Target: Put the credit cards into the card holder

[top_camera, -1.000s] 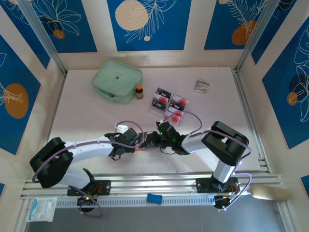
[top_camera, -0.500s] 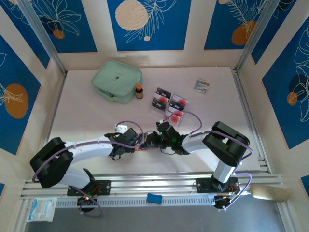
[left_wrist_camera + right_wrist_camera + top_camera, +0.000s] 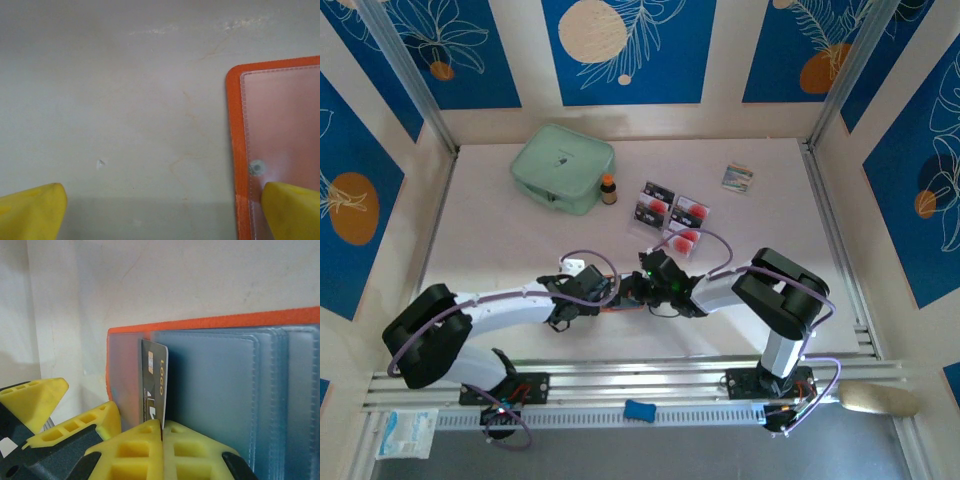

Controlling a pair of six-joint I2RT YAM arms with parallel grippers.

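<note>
The card holder (image 3: 220, 390) lies open on the table, orange-red outside with grey-blue clear sleeves inside. My right gripper (image 3: 162, 427) is shut on a black credit card (image 3: 155, 382), held on edge with its far end at a sleeve near the holder's left border. My left gripper (image 3: 162, 212) is open; its right fingertip (image 3: 295, 210) rests on the holder's clear pocket (image 3: 280, 130), while the other one is over bare table. In the top view the two grippers (image 3: 592, 290) (image 3: 633, 291) meet near the front middle. More credit cards (image 3: 672, 211) lie behind them.
A mint-green zip pouch (image 3: 563, 167) sits at the back left with a small brown bottle (image 3: 608, 189) beside it. A multicoloured packet (image 3: 737, 178) lies at the back right. A blue object (image 3: 639, 409) rests on the front rail.
The right arm has shifted slightly left, bringing its gripper and card a little closer to the left gripper. The left arm has stayed put.
</note>
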